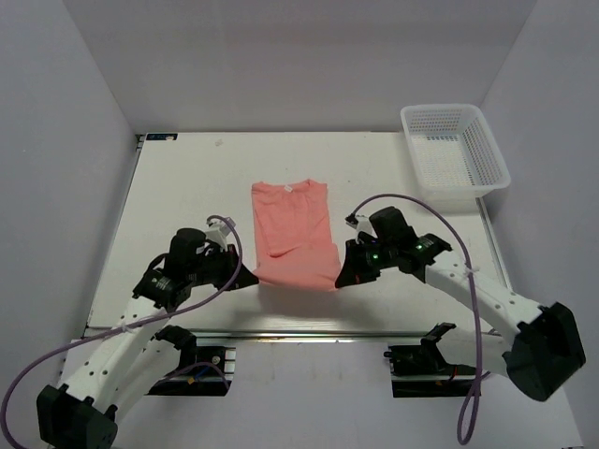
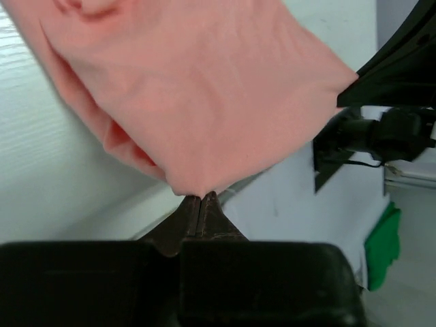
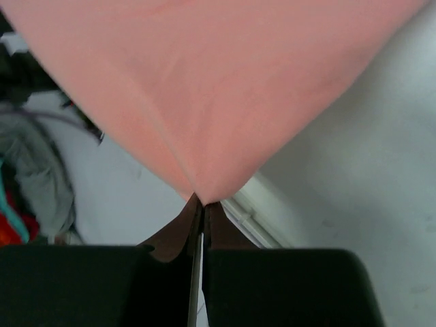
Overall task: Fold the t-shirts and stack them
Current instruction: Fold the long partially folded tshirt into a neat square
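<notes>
The t-shirt [image 1: 292, 234] lies mid-worktop [image 1: 187, 187] as a narrow salmon-pink panel, with the collar and its white tag toward the far side and the hem toward the arm bases.

Left jaws: pressed together, pinching the near-left hem corner. In the left wrist view the cloth [image 2: 204, 88] fans out from the tips.

Right jaws: pressed together, pinching the near-right hem corner. In the right wrist view the fabric [image 3: 204, 82] tapers to a point at the tips.

White mesh basket [image 1: 463, 194] — far-right corner, well apart from the shirt.

Plain salmon-pink t-shirt [image 1: 292, 234], white table [image 1: 187, 187], white mesh basket [image 1: 496, 165], green patch [image 2: 383, 240] beyond, perhaps cloth.
</notes>
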Robot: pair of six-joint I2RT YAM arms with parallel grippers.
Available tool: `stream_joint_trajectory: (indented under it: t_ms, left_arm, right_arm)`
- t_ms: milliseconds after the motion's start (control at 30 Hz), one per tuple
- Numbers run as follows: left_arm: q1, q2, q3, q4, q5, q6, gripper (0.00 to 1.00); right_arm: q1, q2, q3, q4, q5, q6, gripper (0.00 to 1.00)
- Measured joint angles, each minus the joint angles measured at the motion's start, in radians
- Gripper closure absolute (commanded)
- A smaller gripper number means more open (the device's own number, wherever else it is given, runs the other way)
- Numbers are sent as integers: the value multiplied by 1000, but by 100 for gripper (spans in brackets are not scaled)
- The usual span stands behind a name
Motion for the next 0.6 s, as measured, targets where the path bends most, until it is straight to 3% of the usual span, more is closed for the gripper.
stream_joint_trajectory:
  t_ms: [300, 600]
  left_arm:
    - [-1, -16, 262, -240, 43, 16, 100]
    - [0, 4, 283, -250, -96, -27, 100]
  right_arm:
    - [-1, -122, 97, -192, -226, -35, 100]
    - [-26, 32, 206, -211, -274, -64, 100]
